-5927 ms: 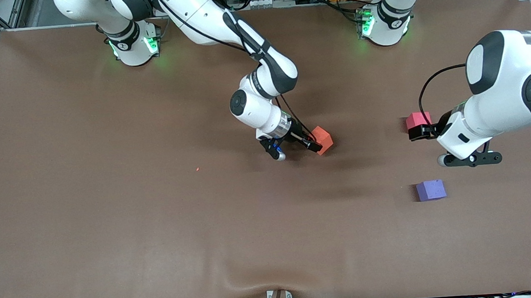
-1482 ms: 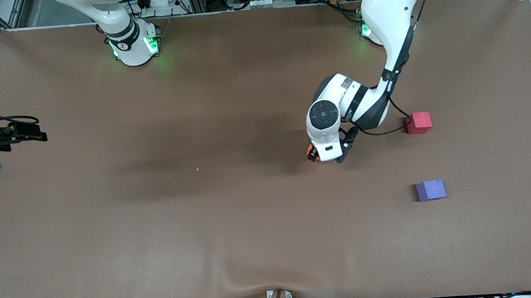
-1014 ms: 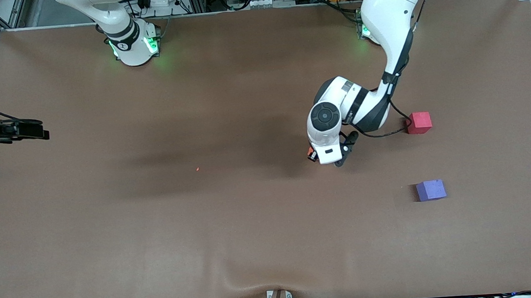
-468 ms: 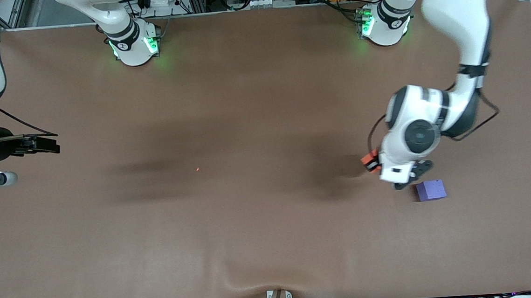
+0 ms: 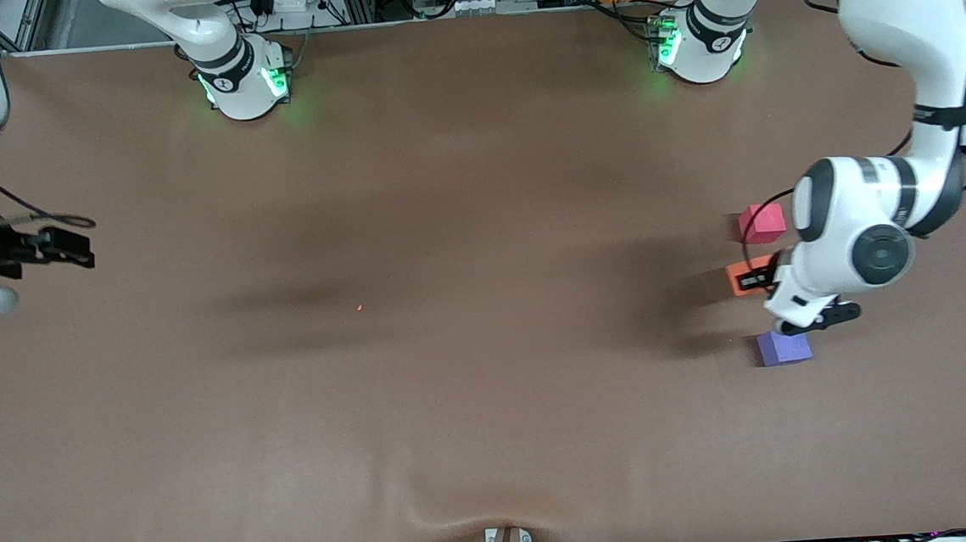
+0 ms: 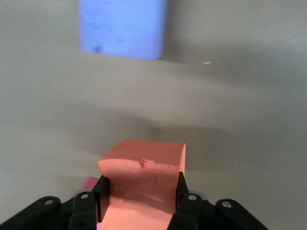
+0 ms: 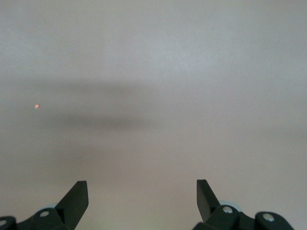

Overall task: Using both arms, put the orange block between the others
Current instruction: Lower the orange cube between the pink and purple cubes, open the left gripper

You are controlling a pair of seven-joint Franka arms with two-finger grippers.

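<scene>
— Where is the orange block (image 5: 745, 275) at this moment?

— The left gripper (image 5: 761, 277) holds it tight between its fingers, up over the gap between the pinkish-red cube (image 5: 762, 222) and the purple-blue cube (image 5: 783, 347).

— So which step is this?

— I think the placing itself. The next move should be to lower it straight down to the table (image 5: 457, 392), in line with both cubes, and only then open.

— And the right gripper (image 5: 65, 248)?

— It waits over the right arm's end of the table, jaws wide, holding nothing.
</scene>
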